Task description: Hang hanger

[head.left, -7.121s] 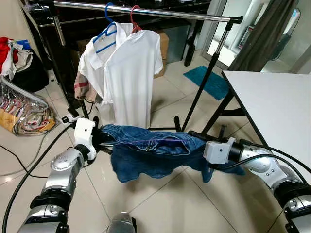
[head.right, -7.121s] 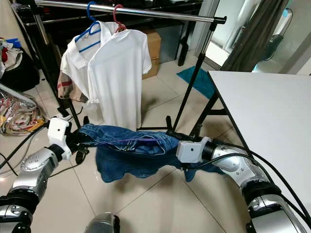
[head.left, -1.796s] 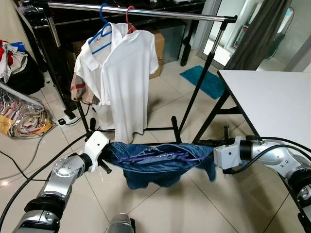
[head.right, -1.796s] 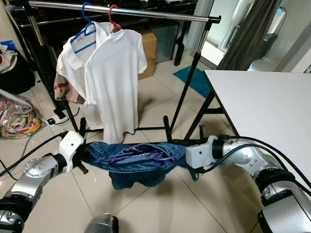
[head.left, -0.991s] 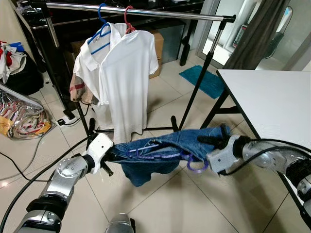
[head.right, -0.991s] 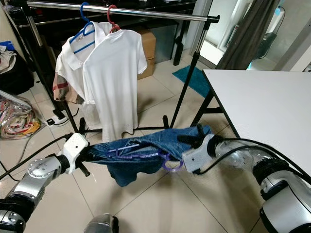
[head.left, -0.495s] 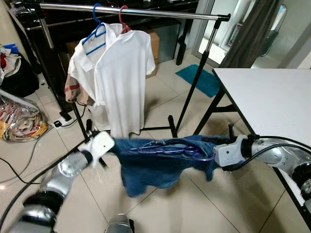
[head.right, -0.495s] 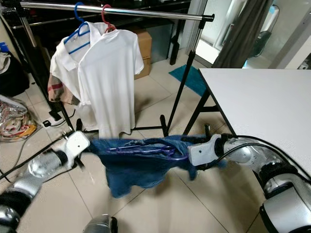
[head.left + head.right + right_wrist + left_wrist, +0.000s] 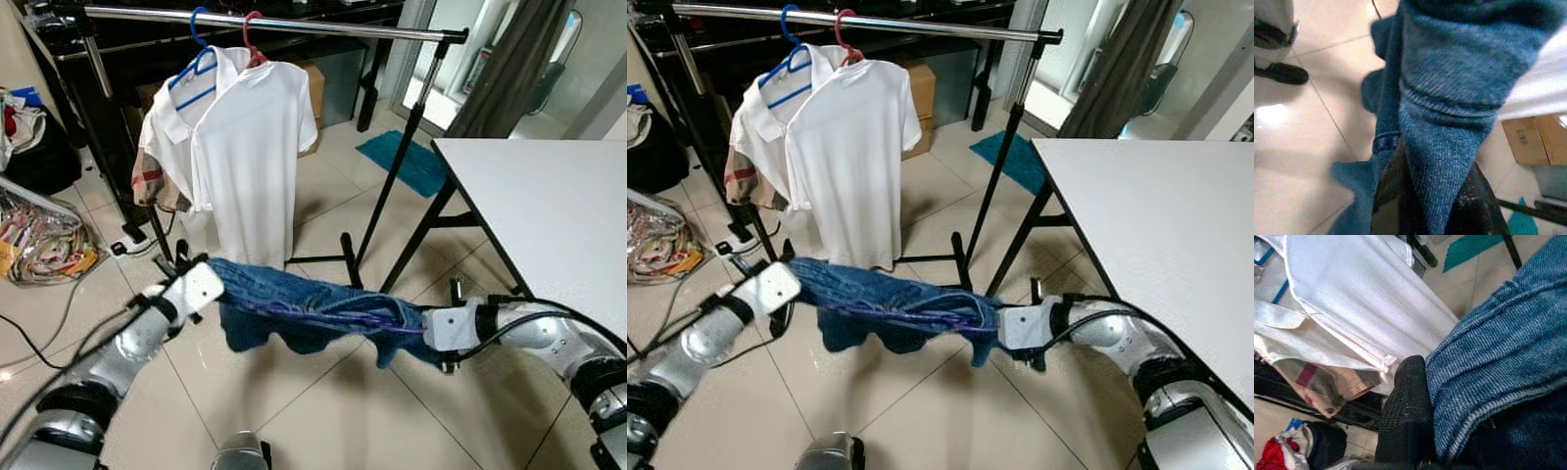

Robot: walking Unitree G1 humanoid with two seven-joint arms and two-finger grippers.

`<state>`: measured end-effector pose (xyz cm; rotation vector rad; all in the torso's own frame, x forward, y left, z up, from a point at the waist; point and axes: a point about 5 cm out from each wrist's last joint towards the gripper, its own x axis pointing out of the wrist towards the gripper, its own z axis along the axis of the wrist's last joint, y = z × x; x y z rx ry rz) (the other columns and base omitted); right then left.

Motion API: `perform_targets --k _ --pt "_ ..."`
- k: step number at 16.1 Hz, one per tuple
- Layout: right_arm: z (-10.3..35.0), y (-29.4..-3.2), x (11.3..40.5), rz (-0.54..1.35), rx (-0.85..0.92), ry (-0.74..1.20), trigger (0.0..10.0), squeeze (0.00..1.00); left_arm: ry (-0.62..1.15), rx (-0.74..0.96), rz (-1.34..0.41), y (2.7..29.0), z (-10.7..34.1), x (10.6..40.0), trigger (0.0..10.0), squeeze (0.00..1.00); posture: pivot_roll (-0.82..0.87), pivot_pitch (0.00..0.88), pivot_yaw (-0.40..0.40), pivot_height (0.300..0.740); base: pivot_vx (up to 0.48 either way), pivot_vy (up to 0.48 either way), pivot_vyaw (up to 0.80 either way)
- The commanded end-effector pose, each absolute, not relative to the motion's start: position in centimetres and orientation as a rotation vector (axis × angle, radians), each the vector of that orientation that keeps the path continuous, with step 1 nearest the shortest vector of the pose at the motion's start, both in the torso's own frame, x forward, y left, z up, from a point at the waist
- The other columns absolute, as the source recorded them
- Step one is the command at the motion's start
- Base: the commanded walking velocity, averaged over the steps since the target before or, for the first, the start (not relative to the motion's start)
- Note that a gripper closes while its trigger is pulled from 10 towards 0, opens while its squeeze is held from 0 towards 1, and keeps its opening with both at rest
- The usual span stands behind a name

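A pair of blue jeans [image 9: 313,308] is stretched in the air between my two grippers, slanting down from left to right above the tiled floor. A thin purple hanger [image 9: 892,313] shows as a line along the denim folds. My left gripper [image 9: 217,277] is shut on the jeans' left end; its black finger [image 9: 1403,421] presses against the denim [image 9: 1498,372]. Shut on the right end is my right gripper [image 9: 409,329], with denim [image 9: 1444,98] draped between its fingers [image 9: 1480,205]. The steel rack bar [image 9: 274,22] runs high behind.
Two white shirts [image 9: 240,147] hang from a blue hanger [image 9: 201,64] and a red hanger [image 9: 253,44] on the bar's left part. The rack's black legs [image 9: 392,196] stand behind the jeans. A white table [image 9: 549,215] is at the right, bags and clothes [image 9: 39,235] at the left.
The jeans' right end has dropped and the left end has stayed about as high, so the cloth now slants. The purple hanger loop that showed earlier now lies folded into the denim.
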<state>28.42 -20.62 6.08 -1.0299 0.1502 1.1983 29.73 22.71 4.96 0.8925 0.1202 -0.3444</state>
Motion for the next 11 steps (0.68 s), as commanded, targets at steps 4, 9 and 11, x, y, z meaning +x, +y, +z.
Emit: perform_targets --k 4,9,11 --pt "5.1 -21.7 27.8 1.169 -1.083 0.235 10.0 0.0 0.122 0.855 -0.309 22.2 4.4 29.6 10.0 0.0 0.29 0.036 -0.066 0.74 0.0 0.0 0.0" --pt "4.6 -20.2 28.1 1.126 -1.117 0.198 10.0 0.0 0.16 0.685 -0.352 19.5 3.1 29.5 10.0 0.0 0.28 0.038 -0.066 0.74 0.0 0.0 0.0" --pt "4.6 -19.9 28.3 1.11 -1.109 0.185 10.0 0.0 0.205 0.62 -0.398 18.5 2.1 28.9 10.0 0.0 0.28 0.036 -0.065 0.74 0.0 0.0 0.0"
